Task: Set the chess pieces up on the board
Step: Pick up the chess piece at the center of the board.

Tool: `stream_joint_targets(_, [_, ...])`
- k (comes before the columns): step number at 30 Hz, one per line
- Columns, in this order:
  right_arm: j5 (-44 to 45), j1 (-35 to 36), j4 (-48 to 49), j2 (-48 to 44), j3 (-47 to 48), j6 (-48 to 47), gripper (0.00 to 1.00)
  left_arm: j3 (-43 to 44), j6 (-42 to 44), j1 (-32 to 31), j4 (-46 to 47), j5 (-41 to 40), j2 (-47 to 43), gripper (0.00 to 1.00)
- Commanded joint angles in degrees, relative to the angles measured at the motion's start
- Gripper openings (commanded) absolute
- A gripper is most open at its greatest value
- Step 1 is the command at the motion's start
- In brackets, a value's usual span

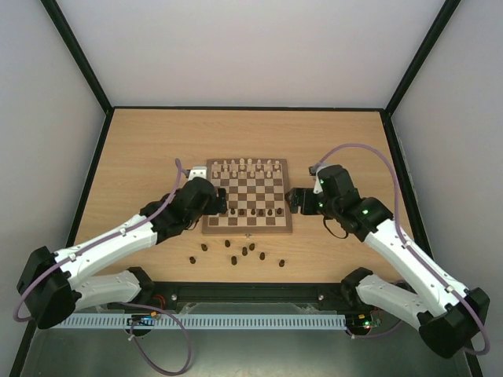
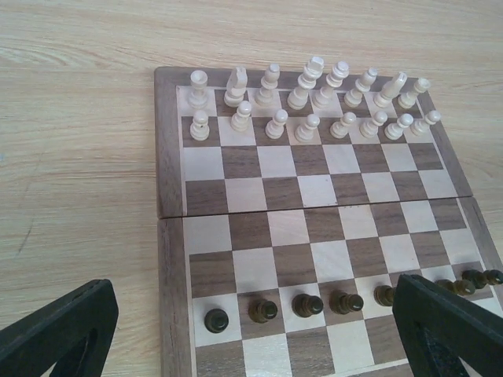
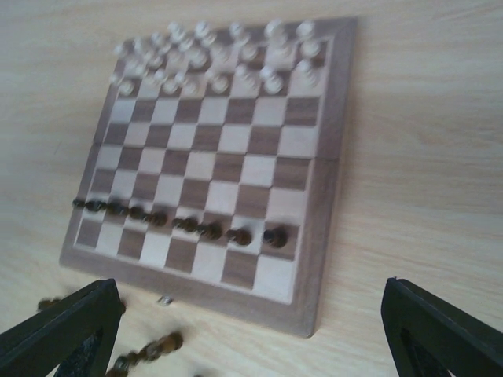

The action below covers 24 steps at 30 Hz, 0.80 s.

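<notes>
The board point(image 1: 247, 229) lies mid-table, with a row of dark chess pieces point(image 1: 251, 212) on its second near rank. Several more dark pieces point(image 1: 244, 253) are scattered on the table in front of it. My left gripper point(image 1: 224, 206) hovers over the board's near left corner. In the left wrist view it point(image 2: 251, 338) is open, its fingers point(image 2: 55, 334) wide apart above the dark pawns point(image 2: 306, 305) and holding nothing. My right gripper point(image 1: 292, 201) hangs beside the board's right edge. In the right wrist view it point(image 3: 251, 338) is open and empty over the near right corner of the board point(image 3: 330, 157).
Cream-white pieces point(image 1: 247, 166) fill the two far ranks, also shown in the left wrist view point(image 2: 314, 102). Loose dark pieces point(image 3: 149, 349) lie blurred by the right gripper's left finger. Black frame posts border the wooden table.
</notes>
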Motion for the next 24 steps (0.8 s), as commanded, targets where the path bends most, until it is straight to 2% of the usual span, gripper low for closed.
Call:
stream_joint_targets(1, [-1.7, 6.3, -0.7, 1.8, -0.9, 2.4, 0.91, -3.0, 0.8, -0.1, 2.4, 0.2, -2.2, 0.99])
stream_joint_targets(7, [7.2, 18.7, -4.5, 3.3, -4.6, 10.4, 0.91, -6.2, 1.3, -0.1, 6.8, 2.0, -4.8, 0.99])
stream_joint_targets(13, [18.1, 33.3, -9.9, 8.4, -3.6, 23.2, 0.85, -8.6, 1.8, -0.1, 9.7, 4.7, -4.6, 0.99])
stream_joint_targets(20, [20.4, 40.0, -10.2, 15.7, -7.3, 32.5, 0.76, -11.8, 1.8, -0.1, 11.3, 6.7, -8.3, 0.99])
stream_joint_targets(24, [19.2, 41.5, -7.9, 16.4, -9.8, 35.0, 0.67, -12.8, 1.7, -0.1, 11.5, 7.1, -11.2, 0.99])
